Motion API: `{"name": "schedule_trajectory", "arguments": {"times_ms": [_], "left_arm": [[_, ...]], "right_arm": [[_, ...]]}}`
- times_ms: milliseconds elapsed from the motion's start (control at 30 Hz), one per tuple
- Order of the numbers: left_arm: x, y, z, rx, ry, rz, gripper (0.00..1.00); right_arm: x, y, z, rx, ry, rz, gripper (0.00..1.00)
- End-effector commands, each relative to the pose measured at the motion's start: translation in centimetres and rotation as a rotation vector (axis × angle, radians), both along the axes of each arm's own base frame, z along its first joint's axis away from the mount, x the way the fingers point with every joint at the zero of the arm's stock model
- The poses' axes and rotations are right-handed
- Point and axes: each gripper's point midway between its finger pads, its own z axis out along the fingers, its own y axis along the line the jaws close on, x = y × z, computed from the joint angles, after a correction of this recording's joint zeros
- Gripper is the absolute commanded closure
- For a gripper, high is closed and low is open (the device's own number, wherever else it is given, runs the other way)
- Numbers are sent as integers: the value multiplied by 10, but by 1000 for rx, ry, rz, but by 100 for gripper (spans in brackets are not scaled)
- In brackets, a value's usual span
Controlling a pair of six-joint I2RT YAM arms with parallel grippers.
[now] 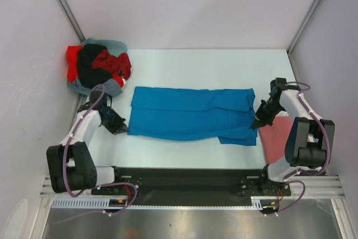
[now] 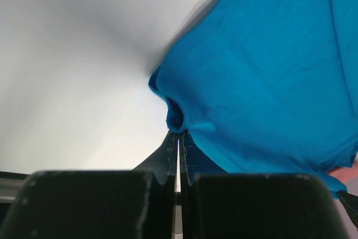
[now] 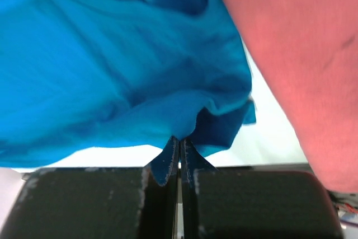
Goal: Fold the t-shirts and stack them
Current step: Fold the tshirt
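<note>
While the blue t-shirt (image 1: 190, 113) is spread between the side edges, its near corners are pinched by the left gripper (image 1: 119, 126) and right gripper (image 1: 260, 120); if raised unevenly, a corner could be lost.

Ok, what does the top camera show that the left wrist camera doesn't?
Only the top view shows the pile of t-shirts in the far left corner and the right claw at the right end of the blue t-shirt. Only the left wrist view shows how the left claw is pinched shut on the cloth's edge. Both show the blue t-shirt on the white table.
</note>
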Motion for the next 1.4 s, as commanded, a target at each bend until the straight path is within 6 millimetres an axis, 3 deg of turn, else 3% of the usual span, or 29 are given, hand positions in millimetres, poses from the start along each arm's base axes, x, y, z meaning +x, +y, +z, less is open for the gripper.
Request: {"name": "schedule_trajectory", "arguments": {"times_ms": [0, 367, 667, 1367], "left_arm": [[37, 1, 18, -2, -99, -22, 100], [80, 3, 9, -3, -63, -41, 100], [108, -1, 3, -29, -44, -55, 100], [131, 0, -11, -32, -12, -57, 100]], "right_arm": [[26, -10, 4, -32, -60, -8, 100], [65, -17, -9, -31, -63, -31, 100], [84, -20, -18, -27, -45, -43, 100], [97, -23, -32, -36, -19, -46, 100]]}}
